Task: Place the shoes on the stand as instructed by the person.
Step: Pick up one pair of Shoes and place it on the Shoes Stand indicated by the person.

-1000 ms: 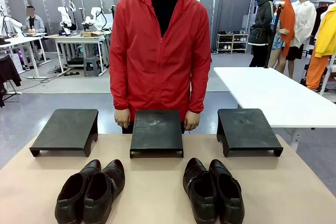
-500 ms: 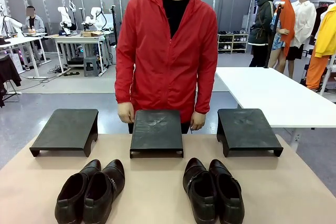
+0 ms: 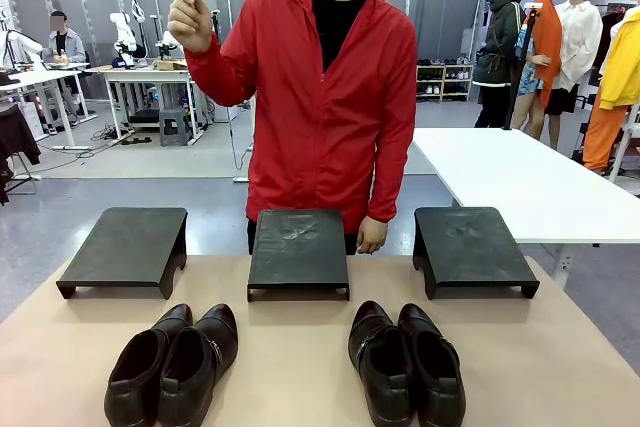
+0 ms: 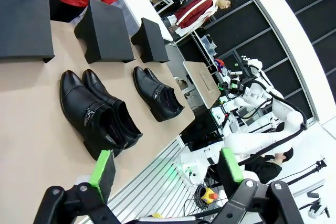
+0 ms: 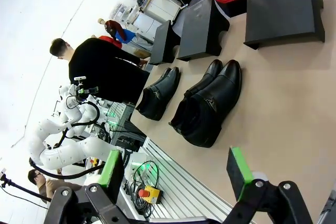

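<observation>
Left claw [image 4: 167, 165]: spread wide, holding nothing. Right claw [image 5: 175, 169]: spread wide, holding nothing. Left shoe pair [image 3: 175, 362], right shoe pair [image 3: 407, 360] rest on worktop [image 3: 290, 352], untouched.

Shoes at 7 o'clock [image 3: 172, 365] and shoes at 5 o'clock [image 3: 407, 360] are smooth black leather, glossy, with highlights on the toes. They sit on a matt, smooth tan table [image 3: 290, 347]. The 10 o'clock stand [image 3: 125, 247] and 2 o'clock stand [image 3: 470, 245] are matt black, and so is the 12 o'clock stand [image 3: 298, 247] — pale scuffs on top. The person's red jacket [image 3: 330, 117] is thin cloth — faint sheen.
</observation>
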Motion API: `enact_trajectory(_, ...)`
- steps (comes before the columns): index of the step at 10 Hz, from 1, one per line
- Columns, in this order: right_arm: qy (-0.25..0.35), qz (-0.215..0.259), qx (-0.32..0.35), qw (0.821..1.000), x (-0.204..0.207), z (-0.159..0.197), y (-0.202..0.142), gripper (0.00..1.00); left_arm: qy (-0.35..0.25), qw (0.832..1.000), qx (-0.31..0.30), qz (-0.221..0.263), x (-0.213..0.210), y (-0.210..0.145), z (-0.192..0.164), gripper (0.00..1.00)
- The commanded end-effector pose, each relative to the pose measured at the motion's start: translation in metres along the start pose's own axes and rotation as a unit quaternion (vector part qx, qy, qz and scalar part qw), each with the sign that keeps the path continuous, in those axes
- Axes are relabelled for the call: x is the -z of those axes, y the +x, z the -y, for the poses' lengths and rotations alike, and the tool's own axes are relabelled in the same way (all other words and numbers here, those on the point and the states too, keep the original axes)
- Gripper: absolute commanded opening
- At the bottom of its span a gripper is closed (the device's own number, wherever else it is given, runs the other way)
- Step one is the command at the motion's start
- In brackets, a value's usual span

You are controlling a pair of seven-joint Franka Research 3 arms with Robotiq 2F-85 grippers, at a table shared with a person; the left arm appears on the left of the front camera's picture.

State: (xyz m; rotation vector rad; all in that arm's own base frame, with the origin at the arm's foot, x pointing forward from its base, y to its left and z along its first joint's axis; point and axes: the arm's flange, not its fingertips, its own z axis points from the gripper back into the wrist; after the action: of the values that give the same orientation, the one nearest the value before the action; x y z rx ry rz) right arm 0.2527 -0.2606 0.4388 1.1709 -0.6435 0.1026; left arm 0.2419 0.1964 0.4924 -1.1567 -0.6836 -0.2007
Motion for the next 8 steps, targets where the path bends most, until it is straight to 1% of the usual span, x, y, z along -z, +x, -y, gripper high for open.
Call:
enact_trajectory(1, 0.006, 0.005, -0.012, 1.0, -0.0016, 0.0005, 0.0028, 1.0, -0.011, 1.0, 0.012, 0.005, -0.0001, 0.0025, -0.0013, 1.0)
enact_trajectory(8, 0.006, 0.005, -0.012, 1.0, -0.0016, 0.0005, 0.0028, 1.0, -0.011, 1.0, 0.012, 0.005, -0.0001, 0.0025, -0.0013, 1.0)
